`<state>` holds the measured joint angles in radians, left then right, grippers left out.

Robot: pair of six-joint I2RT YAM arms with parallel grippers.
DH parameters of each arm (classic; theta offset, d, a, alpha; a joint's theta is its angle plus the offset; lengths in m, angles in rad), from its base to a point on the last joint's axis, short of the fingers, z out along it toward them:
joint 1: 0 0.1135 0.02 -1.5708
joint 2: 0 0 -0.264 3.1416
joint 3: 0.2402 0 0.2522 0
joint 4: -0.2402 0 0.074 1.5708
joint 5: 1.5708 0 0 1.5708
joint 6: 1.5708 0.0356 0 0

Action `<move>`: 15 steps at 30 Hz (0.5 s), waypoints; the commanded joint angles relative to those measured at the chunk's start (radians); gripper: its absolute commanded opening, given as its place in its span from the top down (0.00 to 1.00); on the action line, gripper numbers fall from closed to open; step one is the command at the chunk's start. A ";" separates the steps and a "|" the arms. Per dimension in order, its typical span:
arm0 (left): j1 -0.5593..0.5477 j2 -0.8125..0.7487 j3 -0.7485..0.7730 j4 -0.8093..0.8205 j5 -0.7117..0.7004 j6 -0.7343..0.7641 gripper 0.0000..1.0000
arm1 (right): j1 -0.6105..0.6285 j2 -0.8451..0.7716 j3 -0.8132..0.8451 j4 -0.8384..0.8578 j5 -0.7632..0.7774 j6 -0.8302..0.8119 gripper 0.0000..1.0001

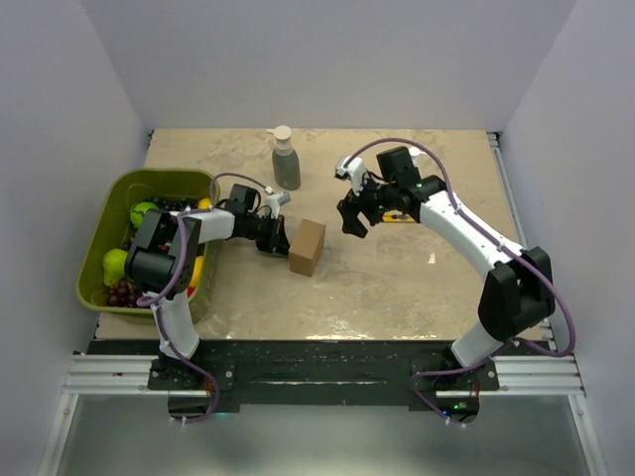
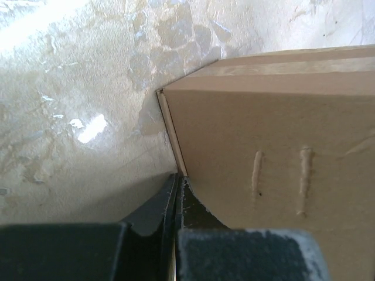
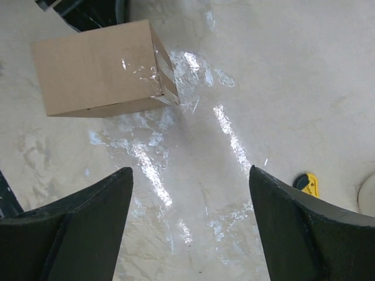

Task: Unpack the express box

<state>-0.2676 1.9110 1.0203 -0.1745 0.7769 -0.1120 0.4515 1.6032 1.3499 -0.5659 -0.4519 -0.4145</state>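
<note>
The express box [image 1: 308, 247] is a small brown cardboard carton standing on the table near its middle. It fills the right of the left wrist view [image 2: 275, 146] and lies at the upper left of the right wrist view [image 3: 96, 67], with clear tape on its end. My left gripper [image 1: 281, 241] is at the box's left side. Its jaws are pressed together [image 2: 177, 181] on the thin cardboard edge at the box's corner. My right gripper [image 1: 352, 223] is open and empty, hovering over bare table [image 3: 190, 181] to the right of the box.
A green bin [image 1: 109, 213] with fruit stands at the left, under the left arm. A pump bottle [image 1: 286, 159] stands at the back centre. A small yellow object [image 3: 307, 183] lies on the table by the right gripper.
</note>
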 commanded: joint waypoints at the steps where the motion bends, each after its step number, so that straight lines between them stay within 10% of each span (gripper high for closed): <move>1: 0.014 0.014 0.030 -0.048 -0.093 0.087 0.98 | 0.001 -0.017 -0.050 0.008 0.061 -0.029 0.18; 8: 0.033 -0.101 0.133 -0.105 -0.108 0.107 0.52 | 0.001 0.001 -0.126 0.075 0.048 -0.023 0.16; 15: 0.085 -0.104 0.346 -0.299 -0.003 0.236 0.37 | 0.001 0.064 -0.135 0.196 -0.027 -0.033 0.17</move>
<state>-0.2153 1.8545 1.2442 -0.3702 0.6796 0.0319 0.4515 1.6310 1.2144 -0.4843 -0.4210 -0.4358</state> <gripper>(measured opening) 0.598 0.834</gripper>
